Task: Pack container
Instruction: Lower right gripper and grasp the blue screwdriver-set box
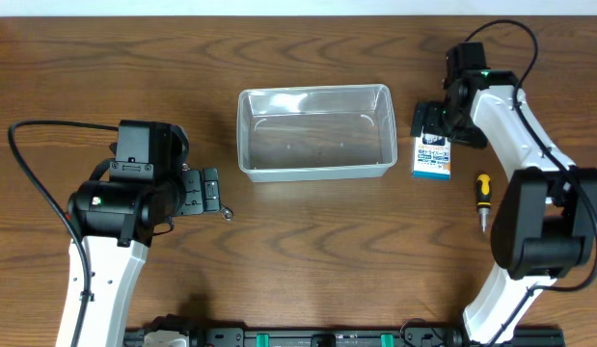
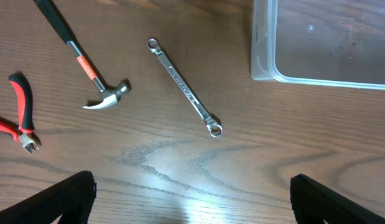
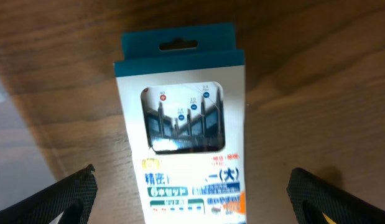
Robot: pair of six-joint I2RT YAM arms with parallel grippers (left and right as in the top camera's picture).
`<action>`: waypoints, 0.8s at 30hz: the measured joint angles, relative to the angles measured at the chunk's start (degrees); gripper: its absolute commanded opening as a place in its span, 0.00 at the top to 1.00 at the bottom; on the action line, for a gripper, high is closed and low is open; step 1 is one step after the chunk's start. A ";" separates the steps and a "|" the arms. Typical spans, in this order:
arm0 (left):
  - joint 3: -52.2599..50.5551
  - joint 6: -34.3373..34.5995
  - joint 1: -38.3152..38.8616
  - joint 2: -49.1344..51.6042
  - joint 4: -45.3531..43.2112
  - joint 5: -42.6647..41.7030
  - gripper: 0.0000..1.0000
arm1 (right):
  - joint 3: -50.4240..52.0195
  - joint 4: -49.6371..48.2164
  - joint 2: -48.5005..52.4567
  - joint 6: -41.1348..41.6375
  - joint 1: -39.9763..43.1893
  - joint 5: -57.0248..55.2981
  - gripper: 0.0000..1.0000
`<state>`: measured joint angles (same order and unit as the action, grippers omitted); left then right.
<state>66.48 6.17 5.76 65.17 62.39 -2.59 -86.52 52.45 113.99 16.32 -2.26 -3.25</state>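
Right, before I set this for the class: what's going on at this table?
Two robot arms are working on packing a clear container, which has nothing in it yet. The right gripper is open above a blue-and-white box just right of the container, with a finger on either side of it. A screwdriver lies further right. The left gripper hovers open over the table left of the container, near a wrench, a hammer and red pliers.
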 measured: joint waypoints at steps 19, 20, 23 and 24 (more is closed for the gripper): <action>0.00 0.00 0.00 -0.02 0.02 0.00 0.02 | 0.00 -0.22 6.73 -0.24 0.00 0.76 0.01; 0.00 0.00 0.00 -0.02 0.02 0.00 0.02 | 0.00 -0.22 7.17 -0.24 0.00 0.76 0.01; 0.00 0.00 0.00 0.00 0.00 0.00 0.02 | -0.07 -0.22 8.20 -0.37 0.00 1.38 0.01; 0.00 0.00 0.00 -0.02 0.02 0.00 0.02 | -0.04 -0.22 8.20 -0.39 0.00 1.46 0.01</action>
<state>66.48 6.17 5.76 65.14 62.41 -2.59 -86.56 52.23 122.19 15.92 -2.26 -1.78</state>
